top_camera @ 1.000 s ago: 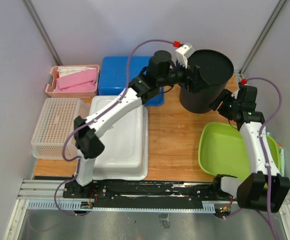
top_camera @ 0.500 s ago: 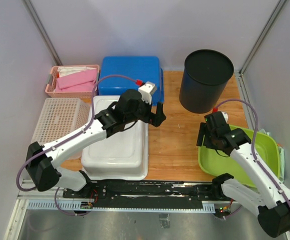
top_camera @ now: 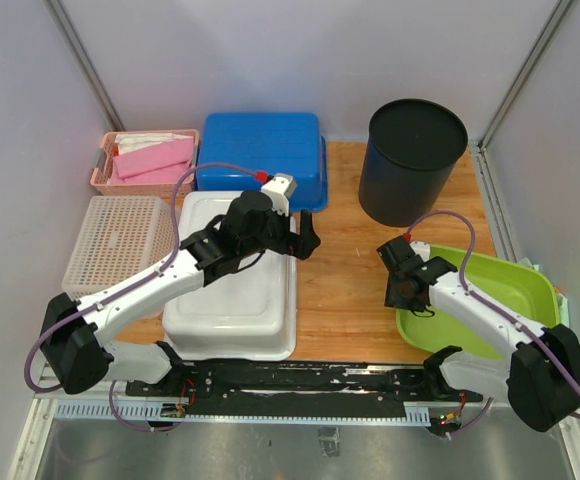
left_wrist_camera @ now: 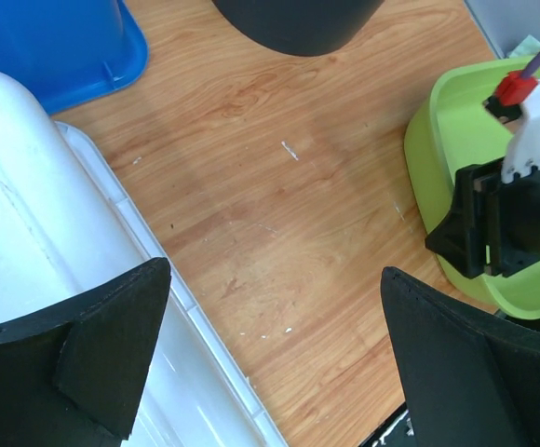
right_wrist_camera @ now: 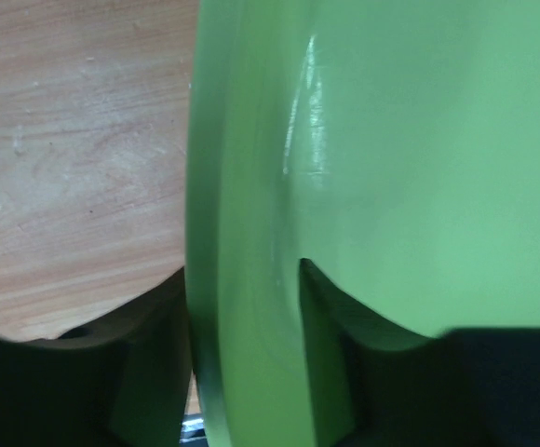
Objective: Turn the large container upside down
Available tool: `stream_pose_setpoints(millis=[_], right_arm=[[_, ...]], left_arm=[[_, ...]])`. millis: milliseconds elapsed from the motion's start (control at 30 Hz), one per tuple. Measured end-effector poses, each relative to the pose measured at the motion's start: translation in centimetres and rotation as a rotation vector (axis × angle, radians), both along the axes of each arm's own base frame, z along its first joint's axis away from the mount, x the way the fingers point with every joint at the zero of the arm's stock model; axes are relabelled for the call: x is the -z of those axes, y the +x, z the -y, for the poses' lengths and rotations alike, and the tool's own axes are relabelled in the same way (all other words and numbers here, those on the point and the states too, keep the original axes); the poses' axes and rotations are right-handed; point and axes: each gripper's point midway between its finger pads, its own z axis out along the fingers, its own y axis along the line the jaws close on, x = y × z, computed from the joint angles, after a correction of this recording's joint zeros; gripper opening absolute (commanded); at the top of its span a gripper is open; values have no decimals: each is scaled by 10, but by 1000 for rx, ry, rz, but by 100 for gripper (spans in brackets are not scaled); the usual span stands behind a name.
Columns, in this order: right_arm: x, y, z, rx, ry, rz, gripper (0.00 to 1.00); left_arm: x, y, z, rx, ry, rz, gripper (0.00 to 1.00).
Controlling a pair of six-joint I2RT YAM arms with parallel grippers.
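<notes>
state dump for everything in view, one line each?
black container: standing, ungripped; top face looks closed, not certain
white tub: bottom-up
blue tub: bottom-up
green tub: upright, open
pink basket: upright, holding pink items
white lattice basket: looks bottom-up
left gripper: open, empty
right gripper: fingers either side of the green tub's rim; grip unclear

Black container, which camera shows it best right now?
Top external: the black container shows whole, standing at the far right of the table. Left wrist catches only a sliver of its wall at the frame's top edge; right wrist shows none of it.
</notes>
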Motion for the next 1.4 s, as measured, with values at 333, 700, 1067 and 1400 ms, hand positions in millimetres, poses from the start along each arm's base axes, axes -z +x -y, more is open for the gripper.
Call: stream_pose_setpoints(millis=[333,700,1067,1400], right_arm=[[-21,10,-22,-18,93,56,0],[-190,5,-107,-186,599,334,1],[-265,28,-166,-267,955,506,0],[-307,49,-197,-240,1168,573,0]], left_arm=[[-22,2,-4,-17,-14,25,99],[-114,39,-38,-137,-122,104,99],[-121,46,-59,-199,-152,78,99],[-111,44,-55,-198,-174,34,99]])
